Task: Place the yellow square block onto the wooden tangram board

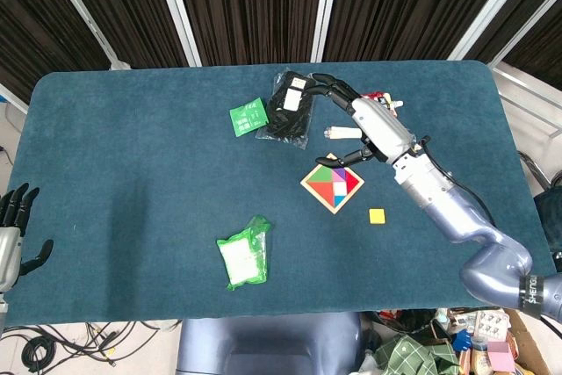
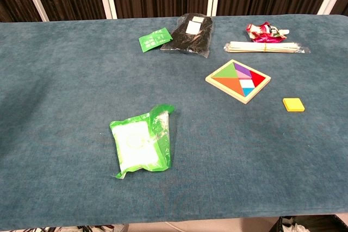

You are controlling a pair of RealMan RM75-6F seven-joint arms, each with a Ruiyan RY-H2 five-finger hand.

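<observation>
The bench (image 1: 132, 147) is stretching wide under its dark teal cloth, and most of it is carrying only scattered packets. The right arm is reaching in from the near right corner, its right hand (image 1: 364, 125) hovering over the far side of the wooden tangram board (image 2: 238, 80); the fingers are spreading loosely and gripping nothing that I can make out, so the hand is released. Only the head view is showing it. The left hand (image 1: 16, 226) is idling off the bench's left edge, fingers apart, also carrying nothing.

A clear green-edged bag with a white pad inside (image 2: 142, 146) is lying toward the near middle. A black packet (image 2: 190, 35) is sitting at the far side with a small green sachet (image 2: 155, 39) just beside it. A bundle of pale sticks in clear wrap (image 2: 266, 48) is lying beyond the board, a red crinkled wrapper (image 2: 263, 32) behind that.

The board is already showing coloured pieces: green, orange, red, purple, blue. The yellow square block (image 2: 293, 104) is lying flat on the cloth, near the board's right corner but apart from it, untouched.

So nothing of the task is done yet, to my eye. The hand is sitting beyond the block; reaching, grasping, carrying and setting it down are all remaining.
</observation>
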